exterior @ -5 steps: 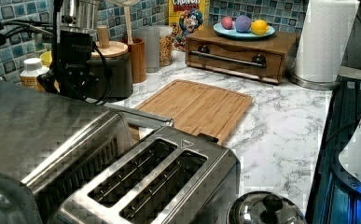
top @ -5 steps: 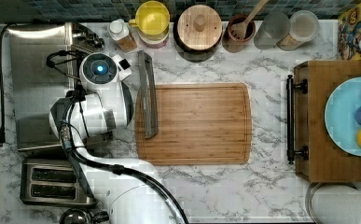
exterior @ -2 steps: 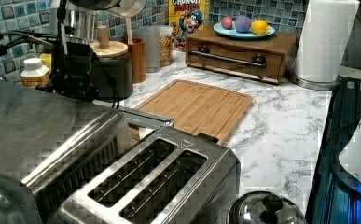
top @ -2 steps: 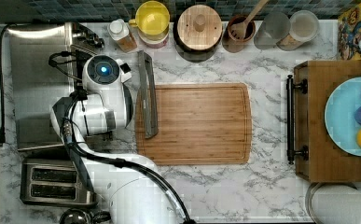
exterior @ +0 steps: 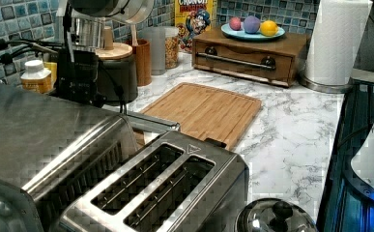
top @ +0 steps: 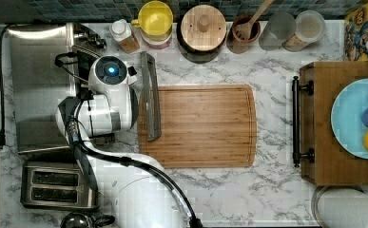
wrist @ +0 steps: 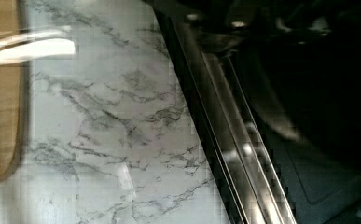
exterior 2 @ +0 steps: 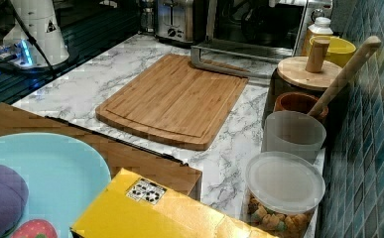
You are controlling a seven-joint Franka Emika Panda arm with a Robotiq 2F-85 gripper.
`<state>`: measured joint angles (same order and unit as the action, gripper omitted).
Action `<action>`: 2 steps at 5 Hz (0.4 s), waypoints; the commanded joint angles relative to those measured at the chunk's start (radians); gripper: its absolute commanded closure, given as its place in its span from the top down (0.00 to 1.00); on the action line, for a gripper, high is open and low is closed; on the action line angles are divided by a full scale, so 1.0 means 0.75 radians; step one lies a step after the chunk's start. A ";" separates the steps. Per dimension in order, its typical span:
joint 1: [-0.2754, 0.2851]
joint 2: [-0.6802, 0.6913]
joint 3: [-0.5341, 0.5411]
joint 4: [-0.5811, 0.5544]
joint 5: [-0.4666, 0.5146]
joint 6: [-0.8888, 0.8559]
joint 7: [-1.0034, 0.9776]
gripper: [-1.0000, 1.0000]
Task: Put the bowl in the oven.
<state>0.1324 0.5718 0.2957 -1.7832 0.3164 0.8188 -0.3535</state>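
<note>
The oven [top: 39, 85] is the big steel box at the top view's left. Its glass door lies open and flat, and the grey bar handle [top: 149, 95] rests at the edge of the wooden cutting board [top: 203, 124]. My white arm [top: 108, 95] reaches over the open door, just in front of the oven's mouth. In the left view my black gripper [exterior: 80, 79] hangs down behind the oven's top, its lower part hidden. The bowl is hidden. The right view shows dark shapes inside the oven cavity [exterior 2: 259, 22] that I cannot tell apart.
A two-slot toaster [top: 58, 185] stands beside the oven. Along the tiled back wall stand a yellow cup [top: 155, 21], a lidded canister [top: 203, 28], a wooden cup with a spoon [top: 243, 31] and jars. A wooden box [top: 334, 123] holds a blue plate of fruit.
The arm's wrist has shifted slightly away from the oven, toward the cutting board. In the left view the gripper has moved to the right. Nothing else has moved.
</note>
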 commanded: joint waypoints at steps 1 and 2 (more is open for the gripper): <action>-0.099 -0.260 0.075 -0.196 0.268 0.118 0.030 0.50; -0.181 -0.368 0.062 -0.275 0.392 0.109 0.002 0.50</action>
<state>0.0804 0.4502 0.3181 -1.9502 0.5464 0.8750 -0.3535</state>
